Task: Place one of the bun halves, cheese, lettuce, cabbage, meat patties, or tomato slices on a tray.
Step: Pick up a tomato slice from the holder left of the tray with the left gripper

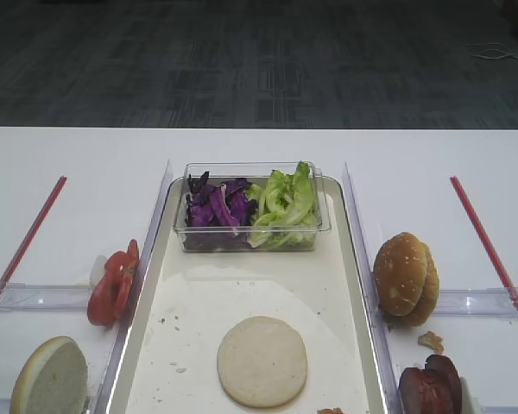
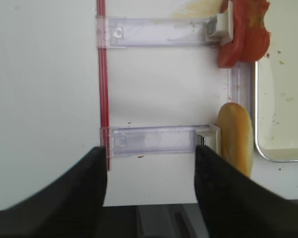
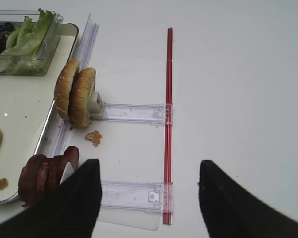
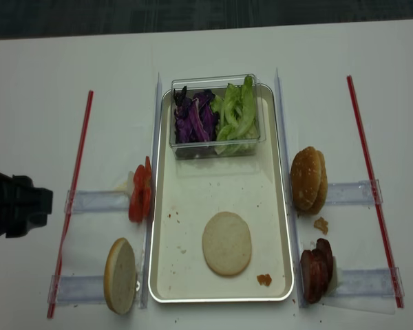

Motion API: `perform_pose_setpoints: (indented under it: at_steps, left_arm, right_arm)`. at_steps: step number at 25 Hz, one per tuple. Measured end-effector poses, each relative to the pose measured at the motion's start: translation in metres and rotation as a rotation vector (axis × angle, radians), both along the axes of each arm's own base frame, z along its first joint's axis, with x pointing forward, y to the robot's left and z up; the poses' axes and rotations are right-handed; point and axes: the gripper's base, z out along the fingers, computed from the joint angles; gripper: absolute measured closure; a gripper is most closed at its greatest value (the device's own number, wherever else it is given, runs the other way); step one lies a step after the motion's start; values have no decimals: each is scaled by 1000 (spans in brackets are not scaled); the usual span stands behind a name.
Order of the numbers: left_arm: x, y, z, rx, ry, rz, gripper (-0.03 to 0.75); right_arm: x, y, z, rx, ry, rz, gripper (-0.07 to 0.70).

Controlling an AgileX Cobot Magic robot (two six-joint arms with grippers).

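Cream-white, the tray [image 4: 193,275] lies along the middle of the counter [image 4: 41,89]; one of the bun halves [image 4: 226,243] rests flat, cut face up, toward its near end; at the tray's far end a clear tub [image 4: 215,144] holds cabbage [image 4: 193,120] beside lettuce [image 4: 238,113]. By the tray's left rim a bun half [image 4: 120,275] stands on edge near the counter's front edge, tomato slices [image 4: 140,193] farther back; by the right rim, meat patties [image 4: 316,279] in front, two crusted bun halves [image 4: 308,179] behind. The left pincer [image 2: 149,183] hangs released, holding nothing, over the counter's left part; the right pincer [image 3: 149,193] is likewise spread and bare over the right part.
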Motion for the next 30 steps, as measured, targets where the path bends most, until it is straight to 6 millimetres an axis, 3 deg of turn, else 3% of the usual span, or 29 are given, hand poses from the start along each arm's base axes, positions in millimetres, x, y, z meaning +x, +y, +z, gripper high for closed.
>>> perform_pose_setpoints:
  at_steps: [15, 23, 30]
  left_arm:
    - [7, -2, -2, -10, -20, -26, 346]
    - [11, -12, -1, -10, -66, -92, 346]
    - [22, -21, -11, -19, -11, -119, 346]
  right_arm:
    - [0, 0, 0, 0, 0, 0, 155]
    - [0, 0, 0, 0, 0, 0, 155]
    - [0, 0, 0, 0, 0, 0, 155]
